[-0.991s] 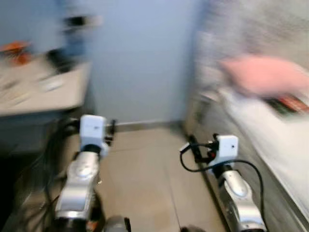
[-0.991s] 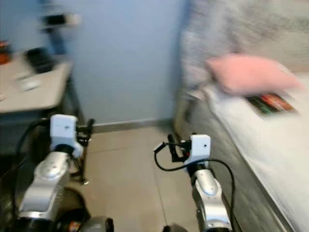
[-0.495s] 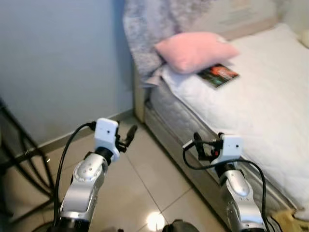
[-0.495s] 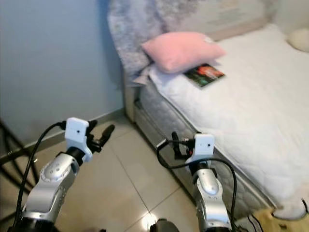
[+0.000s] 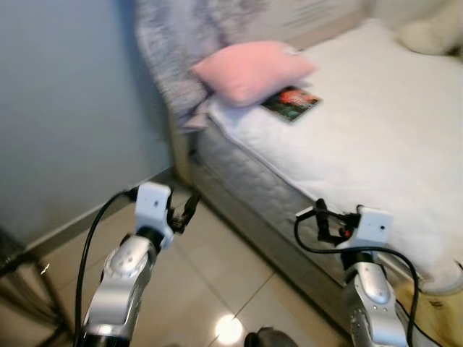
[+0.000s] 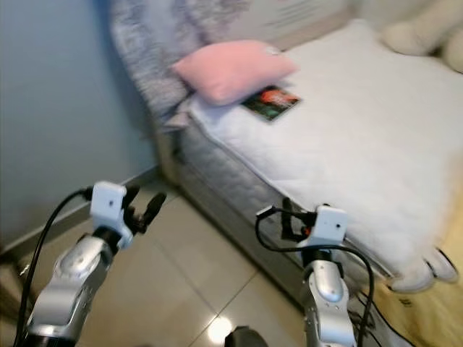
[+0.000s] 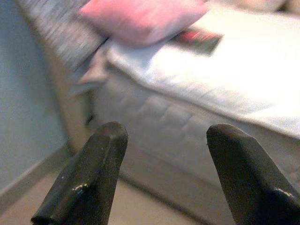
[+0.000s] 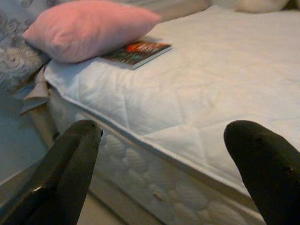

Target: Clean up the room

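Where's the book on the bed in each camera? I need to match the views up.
Left eye: book upper middle, on the bed.
Right eye: book upper middle.
Left wrist: blurred, near the top.
Right wrist: upper middle.
Shared landmark: the pink pillow, one corner lying over the book.

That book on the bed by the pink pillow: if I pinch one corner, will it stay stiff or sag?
The book looks thin and glossy, so it probably sags and may slip. It lies flat on the soft mattress, one edge against the pink pillow, so sliding fingers under should be easy.
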Motion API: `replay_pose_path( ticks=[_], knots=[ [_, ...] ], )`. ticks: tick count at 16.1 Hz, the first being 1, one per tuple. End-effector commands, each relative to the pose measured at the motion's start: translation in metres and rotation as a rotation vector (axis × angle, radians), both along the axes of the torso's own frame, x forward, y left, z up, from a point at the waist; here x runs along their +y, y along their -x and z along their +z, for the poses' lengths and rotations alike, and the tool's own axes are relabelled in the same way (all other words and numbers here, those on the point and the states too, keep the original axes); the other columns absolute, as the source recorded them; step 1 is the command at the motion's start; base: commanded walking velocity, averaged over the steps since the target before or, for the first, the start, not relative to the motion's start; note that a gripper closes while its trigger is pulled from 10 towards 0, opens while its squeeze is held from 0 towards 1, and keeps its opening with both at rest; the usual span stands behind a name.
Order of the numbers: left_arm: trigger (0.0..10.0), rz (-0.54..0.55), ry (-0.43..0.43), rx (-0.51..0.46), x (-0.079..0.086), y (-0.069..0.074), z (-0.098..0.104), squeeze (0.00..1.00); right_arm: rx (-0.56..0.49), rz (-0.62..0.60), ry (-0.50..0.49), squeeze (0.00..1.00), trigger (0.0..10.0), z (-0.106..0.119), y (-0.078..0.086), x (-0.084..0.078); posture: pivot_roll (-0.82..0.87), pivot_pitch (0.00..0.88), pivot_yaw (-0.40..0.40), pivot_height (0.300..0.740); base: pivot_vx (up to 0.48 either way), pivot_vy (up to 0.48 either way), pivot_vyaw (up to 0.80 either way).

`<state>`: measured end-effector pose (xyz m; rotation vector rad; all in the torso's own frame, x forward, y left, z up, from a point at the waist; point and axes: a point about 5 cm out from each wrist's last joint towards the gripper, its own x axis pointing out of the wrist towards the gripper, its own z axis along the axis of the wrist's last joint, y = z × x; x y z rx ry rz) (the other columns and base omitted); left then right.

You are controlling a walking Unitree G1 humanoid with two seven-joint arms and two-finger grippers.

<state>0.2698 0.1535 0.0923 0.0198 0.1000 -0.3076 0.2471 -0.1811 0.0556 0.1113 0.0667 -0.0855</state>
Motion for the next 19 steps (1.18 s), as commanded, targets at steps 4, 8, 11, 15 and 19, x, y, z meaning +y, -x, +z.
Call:
replay_pose_path(
  ticks=[4,8,11,15,19],
  knots=[
    [10.0,0.081,0.039,-0.113,0.006,-0.007,0.016,0.0,-0.107,-0.07,0.045,0.0,10.0,0.02,-0.004,-0.009,-0.01,0.0,0.013,0.71,0.0,0.0,-0.75],
    [10.0,0.029,0.059,-0.156,-0.008,-0.014,0.035,0.0,-0.166,-0.067,0.06,0.0,10.0,0.034,-0.011,-0.007,0.0,0.0,0.024,0.71,0.0,0.0,-0.75],
    [10.0,-0.02,-0.002,-0.146,-0.011,-0.019,0.031,0.0,-0.153,-0.078,0.048,0.0,10.0,0.031,-0.012,-0.006,0.0,0.0,0.031,0.71,0.0,0.0,-0.75],
    [10.0,-0.009,0.017,-0.101,-0.016,-0.027,0.027,0.0,-0.117,-0.011,0.049,0.0,10.0,0.025,-0.013,0.006,-0.03,0.0,0.042,0.71,0.0,0.0,-0.37],
    [10.0,0.155,0.071,-0.049,-0.004,-0.026,0.018,1.0,-0.132,-0.069,0.053,0.0,10.0,0.028,-0.009,-0.006,-0.04,0.0,0.038,0.71,0.0,0.0,0.0]
  ],
)
